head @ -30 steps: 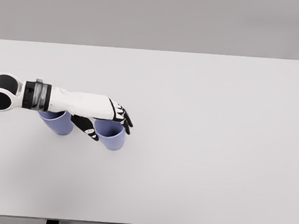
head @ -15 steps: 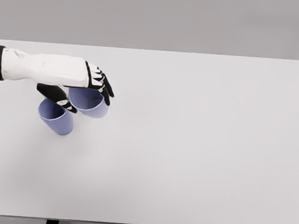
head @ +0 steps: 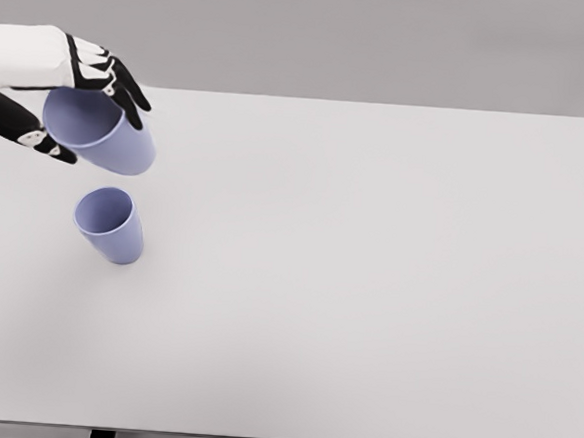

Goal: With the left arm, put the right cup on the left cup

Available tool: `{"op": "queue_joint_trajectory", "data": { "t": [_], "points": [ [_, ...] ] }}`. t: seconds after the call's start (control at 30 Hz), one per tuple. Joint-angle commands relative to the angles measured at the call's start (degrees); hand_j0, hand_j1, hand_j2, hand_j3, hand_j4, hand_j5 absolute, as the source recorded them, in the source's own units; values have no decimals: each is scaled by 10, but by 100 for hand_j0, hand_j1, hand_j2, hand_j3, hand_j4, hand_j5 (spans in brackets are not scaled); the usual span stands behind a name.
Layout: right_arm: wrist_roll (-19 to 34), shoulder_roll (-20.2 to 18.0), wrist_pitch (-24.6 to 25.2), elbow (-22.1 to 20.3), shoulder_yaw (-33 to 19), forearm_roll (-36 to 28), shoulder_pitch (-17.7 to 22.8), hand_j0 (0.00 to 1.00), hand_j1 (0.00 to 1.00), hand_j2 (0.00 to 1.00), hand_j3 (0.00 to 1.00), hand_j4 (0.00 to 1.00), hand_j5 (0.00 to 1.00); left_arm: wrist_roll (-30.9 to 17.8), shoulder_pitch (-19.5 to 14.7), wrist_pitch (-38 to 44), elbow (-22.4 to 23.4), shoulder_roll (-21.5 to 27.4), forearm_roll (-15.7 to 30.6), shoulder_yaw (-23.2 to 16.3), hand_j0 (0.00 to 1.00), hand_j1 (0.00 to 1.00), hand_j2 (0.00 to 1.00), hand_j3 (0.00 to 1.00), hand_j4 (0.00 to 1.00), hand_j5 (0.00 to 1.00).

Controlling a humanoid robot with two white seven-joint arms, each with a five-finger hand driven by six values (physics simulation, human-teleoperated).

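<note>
Near the far left corner of the tabletop point(head: 368, 284), black fingers point(head: 121, 85) are seen curled over the far rim of a lavender cup, the held cup point(head: 103, 131), while the thumb point(head: 27, 132) is pressed against the near side of the same rim. The cup is thus clamped between fingers and thumb of the left hand point(head: 75, 94). It is held clear of the surface, tilted so that its open mouth is turned toward the upper left and its base toward the lower right. Part of its rim is hidden behind the fingers and the thumb, and the back of the white hand is cut off by the left edge of the picture, so that little of the forearm can be made out.

Below the held cup, only a small gap from it in the picture, a second lavender cup, the standing cup point(head: 109, 225), is seen upright on the tabletop close to the left edge, its mouth open upward. No contact between the two cups is shown. Whether the held cup is directly above the standing one cannot be told from this single view.

Beyond the tabletop's far edge a plain grey backdrop point(head: 385, 35) is shown. At the near edge two dark table supports point(head: 102, 437) are partly cut off by the bottom of the picture.
</note>
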Motion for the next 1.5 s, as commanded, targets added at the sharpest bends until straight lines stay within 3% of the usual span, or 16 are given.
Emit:
{"op": "queue_joint_trajectory", "data": {
  "t": [0.0, 0.53, 0.67, 1.47],
  "points": [
    [0, 0, 0, 0, 0, 0, 0, 100, 100, 100, 100, 100, 100, 0, 0, 2, 8, 22, 11, -3, 60, 60, 60, 60, 60, 60],
    [0, 0, 0, 0, 0, 1, 0, 100, 100, 100, 100, 100, 100, 0, 59, 2, 21, 35, 4, -9, 61, 61, 61, 61, 61, 61],
    [0, 0, 0, 0, 0, 1, 0, 100, 100, 100, 100, 100, 100, 0, 63, 2, 37, 32, 3, -9, 61, 61, 61, 61, 61, 61],
    [0, 0, 0, 0, 0, 1, 0, 100, 100, 100, 100, 100, 100, 0, 79, 2, 32, 30, 3, -9, 62, 62, 62, 62, 62, 62]
  ]
}}
